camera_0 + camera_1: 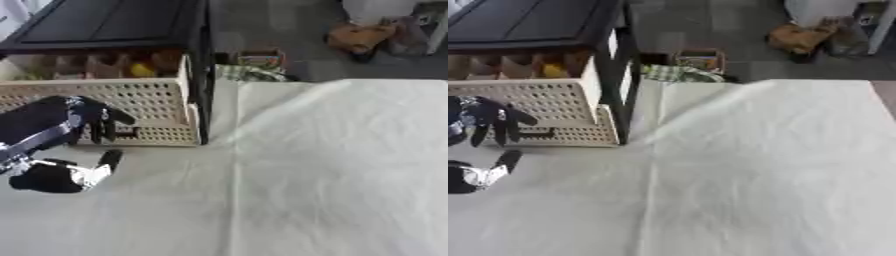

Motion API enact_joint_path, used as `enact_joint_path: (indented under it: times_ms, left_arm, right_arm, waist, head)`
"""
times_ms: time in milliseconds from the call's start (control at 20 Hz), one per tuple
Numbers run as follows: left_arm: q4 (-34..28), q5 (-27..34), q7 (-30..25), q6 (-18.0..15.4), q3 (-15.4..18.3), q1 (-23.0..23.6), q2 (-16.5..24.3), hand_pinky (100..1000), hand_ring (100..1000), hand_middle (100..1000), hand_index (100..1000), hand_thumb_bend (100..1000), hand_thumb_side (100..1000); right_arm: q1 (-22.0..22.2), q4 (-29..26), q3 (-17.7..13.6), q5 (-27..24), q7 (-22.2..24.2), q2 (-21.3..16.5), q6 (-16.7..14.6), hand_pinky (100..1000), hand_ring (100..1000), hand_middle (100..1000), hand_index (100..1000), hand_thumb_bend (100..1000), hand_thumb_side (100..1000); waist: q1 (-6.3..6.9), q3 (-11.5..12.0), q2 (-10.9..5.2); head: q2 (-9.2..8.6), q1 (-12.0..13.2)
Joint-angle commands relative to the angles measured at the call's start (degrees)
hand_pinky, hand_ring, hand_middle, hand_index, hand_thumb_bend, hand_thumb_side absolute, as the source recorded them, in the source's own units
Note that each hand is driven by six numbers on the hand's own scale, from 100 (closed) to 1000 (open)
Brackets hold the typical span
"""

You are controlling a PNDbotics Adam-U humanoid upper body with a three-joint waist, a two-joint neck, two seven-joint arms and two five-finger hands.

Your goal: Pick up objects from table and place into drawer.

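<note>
A beige perforated drawer [149,100] stands pulled out of a black cabinet [105,22] at the upper left. Inside it lie blurred things, among them a yellow one [143,69] and an orange-brown one [166,59]. My left hand [83,117], black, hangs in front of the drawer's front wall with its fingers [500,131] pointing down, relaxed and holding nothing. Just below it is a black and silver part [66,176] with a black tip pointing up; I cannot tell what it belongs to. The right hand does not show.
A white cloth [332,170] covers the table, with a crease down its middle. Beyond the far edge, on the grey floor, are a small box [260,60], a green checked cloth [249,74] and a brown bag [359,35].
</note>
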Motion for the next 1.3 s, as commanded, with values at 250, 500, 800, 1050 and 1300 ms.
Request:
enact_joint_path:
  times_ms: [250, 500, 800, 1050, 1300]
  left_arm:
    - [1.19, 1.73, 1.63, 0.06, 0.67, -2.40, 1.17, 348, 505, 547, 872, 105, 408]
    - [1.90, 2.62, 2.23, 0.23, 0.73, -3.41, 1.09, 354, 509, 558, 886, 105, 408]
    - [2.07, 3.82, 2.81, 0.24, 0.69, -4.11, 1.07, 358, 508, 563, 916, 105, 408]
    - [2.11, 4.80, 3.34, 0.04, 0.55, -4.29, 0.99, 362, 509, 566, 935, 105, 408]
    - [2.07, 6.09, 3.43, -0.64, 0.37, -4.50, 0.92, 382, 531, 598, 958, 105, 408]
  right_arm:
    - [-1.75, -0.94, -0.63, 0.46, 0.24, -0.80, 0.91, 777, 683, 345, 788, 389, 1000]
    - [-2.18, -0.94, -0.67, 0.63, 0.34, -0.68, 1.47, 777, 682, 343, 788, 412, 1000]
    - [-2.31, -0.94, -0.78, 0.68, 0.37, -0.65, 1.49, 776, 681, 340, 787, 413, 1000]
    - [-2.29, -0.94, -0.81, 0.61, 0.47, -0.55, 1.54, 775, 680, 339, 787, 413, 1000]
    - [-2.22, -0.94, -0.86, 0.37, 0.49, -0.42, 1.73, 774, 679, 338, 785, 413, 1000]
  waist:
    - [0.08, -0.45, -0.53]
    - [0.18, -0.72, -0.04]
    - [0.12, -1.02, 0.33]
    - [0.05, -1.05, 0.38]
    - [0.05, -1.17, 0.27]
  head:
    - [-1.19, 0.25]
    - [-1.58, 0.27]
    - [-1.94, 0.35]
    - [-2.08, 0.30]
    - [-2.12, 0.29]
